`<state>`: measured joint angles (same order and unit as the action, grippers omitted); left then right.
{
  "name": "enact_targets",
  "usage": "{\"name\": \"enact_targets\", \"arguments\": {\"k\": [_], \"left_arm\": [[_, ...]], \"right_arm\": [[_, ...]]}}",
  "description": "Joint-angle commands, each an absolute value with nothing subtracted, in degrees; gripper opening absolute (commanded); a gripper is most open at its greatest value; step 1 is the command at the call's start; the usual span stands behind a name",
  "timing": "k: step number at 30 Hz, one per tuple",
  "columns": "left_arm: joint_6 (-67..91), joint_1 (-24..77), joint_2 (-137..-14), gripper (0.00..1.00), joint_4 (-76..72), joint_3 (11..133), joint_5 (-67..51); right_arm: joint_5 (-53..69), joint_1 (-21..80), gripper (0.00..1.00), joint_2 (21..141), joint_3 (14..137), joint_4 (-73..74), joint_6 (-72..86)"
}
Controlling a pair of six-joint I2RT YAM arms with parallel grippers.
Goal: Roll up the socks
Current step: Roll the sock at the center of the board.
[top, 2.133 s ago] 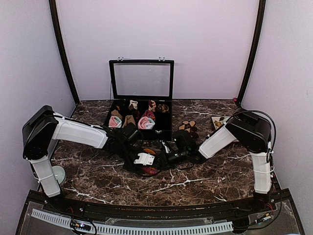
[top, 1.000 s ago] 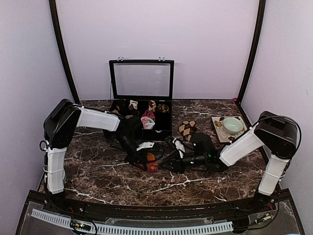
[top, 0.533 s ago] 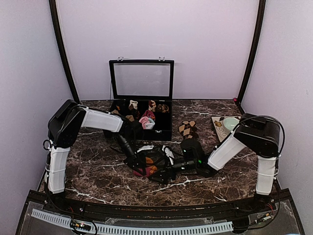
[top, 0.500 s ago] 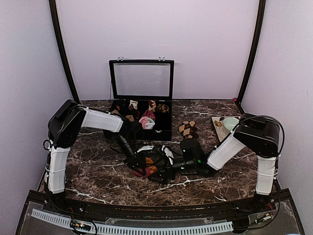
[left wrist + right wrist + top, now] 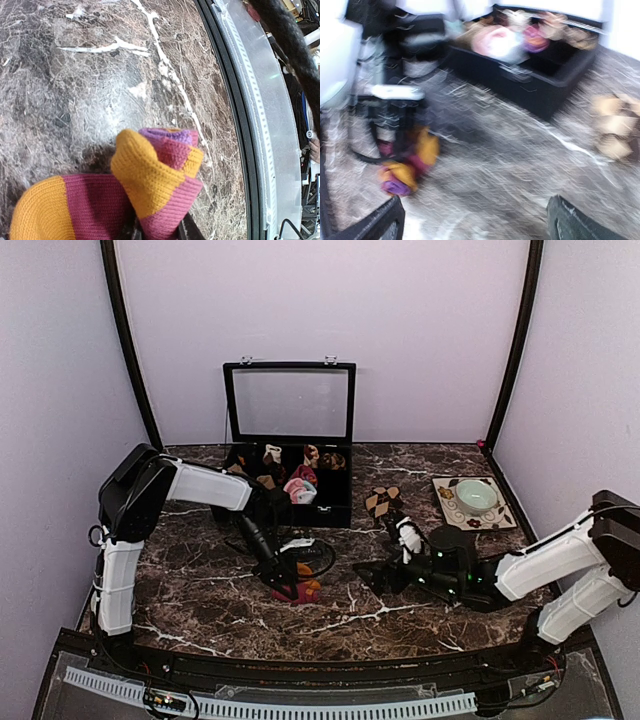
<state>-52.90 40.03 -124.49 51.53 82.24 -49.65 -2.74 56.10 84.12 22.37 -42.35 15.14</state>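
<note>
The magenta sock with orange and purple stripes lies bunched into a loose roll on the marble table. My left gripper points down and is shut on it. The left wrist view shows the roll with its magenta end pinched in the left gripper at the bottom edge. My right gripper stands open to the right of the roll, apart from it. In the blurred right wrist view the right gripper holds nothing and the roll lies ahead at the left. The brown-and-beige diamond sock lies flat near the box.
An open black box with small sock rolls in its compartments stands at the back, lid up. A patterned mat with a pale green bowl lies at the right. The table's front rail runs close to the magenta roll.
My right gripper has opened and drawn back to the right, away from the magenta sock. The left gripper keeps its hold on the roll and has barely moved.
</note>
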Motion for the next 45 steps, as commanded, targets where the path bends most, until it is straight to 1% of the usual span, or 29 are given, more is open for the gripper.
{"name": "enact_targets", "arguments": {"k": [1, 3, 5, 8, 11, 12, 13, 15, 16, 18, 20, 21, 23, 26, 29, 34, 36, 41, 45], "left_arm": [[-52.92, 40.44, -124.62, 0.2, 51.64, 80.06, -44.78], [-52.8, 40.45, -124.71, 0.2, 51.15, 79.72, -44.07], [-52.51, 40.48, -124.69, 0.2, 50.69, 79.52, -43.54], [-52.22, 40.44, -124.7, 0.2, 50.22, 79.22, -43.08], [-52.13, 40.43, -124.59, 0.2, 50.1, 79.19, -42.88], [-52.19, 40.43, -124.57, 0.2, 50.1, 79.17, -42.89], [-52.17, 40.43, -124.62, 0.2, 50.06, 79.07, -42.89], [-52.15, 40.43, -124.55, 0.2, 49.93, 78.95, -42.85], [-52.17, 40.43, -124.54, 0.2, 49.92, 78.97, -42.89], [-52.1, 40.47, -124.38, 0.2, 49.77, 78.78, -42.89], [-51.95, 40.43, -124.36, 0.2, 49.63, 78.75, -42.86], [-51.99, 40.52, -124.36, 0.19, 49.53, 78.79, -42.89], [-51.65, 40.5, -124.26, 0.19, 49.08, 78.72, -41.64], [-51.03, 40.56, -123.55, 0.19, 47.71, 78.08, -40.06], [-50.4, 40.6, -122.31, 0.19, 45.68, 76.81, -38.62], [-50.04, 40.88, -120.6, 0.19, 43.33, 75.02, -37.18], [-50.16, 40.89, -120.36, 0.19, 43.33, 74.95, -37.26], [-50.21, 40.89, -119.69, 0.19, 43.02, 74.36, -37.93], [-50.45, 40.87, -119.61, 0.2, 43.15, 74.36, -38.04]], "right_arm": [[-22.87, 55.4, 0.99, 81.27, 22.26, -28.26, 14.2], [-28.51, 56.27, 0.99, 84.49, 25.31, -20.66, 13.07], [-32.03, 56.42, 0.99, 86.87, 23.5, -23.35, 14.62], [-30.86, 56.24, 0.99, 88.35, 25.14, -22.75, 14.98], [-26.63, 55.52, 0.99, 90.66, 26.62, -21.6, 13.33], [-24.88, 55.51, 0.98, 90.87, 26.76, -21.78, 12.06], [-24.33, 55.58, 0.92, 90.83, 26.68, -22.38, 11.66], [-25.12, 56.7, 0.79, 87.15, 22.72, -29.41, 11.62], [-24.75, 57.4, 0.76, 84.21, 19.59, -35.05, 11.69], [-17.87, 57.9, 0.77, 79.71, 13.55, -47.64, 11.55], [-6.43, 58.21, 0.76, 80.44, 11.07, -57.31, 10.03], [-1.11, 58.26, 0.74, 82.07, 12.03, -59.04, 9.42], [7.06, 58.35, 0.74, 86.26, 16.16, -58.09, 8.87], [13.59, 58.36, 0.76, 94.62, 21.93, -60.13, 8.68], [18.17, 58.44, 0.77, 101.04, 25.96, -66.26, 9.75], [23.36, 58.45, 0.76, 109.56, 33.62, -69.61, 11.57], [23.91, 58.51, 0.73, 112.05, 35.81, -69.82, 12.22], [23.61, 58.66, 0.66, 115.2, 37.15, -71.25, 13.28], [23.78, 59.48, 0.65, 116.71, 38.43, -68.88, 12.81]]}}
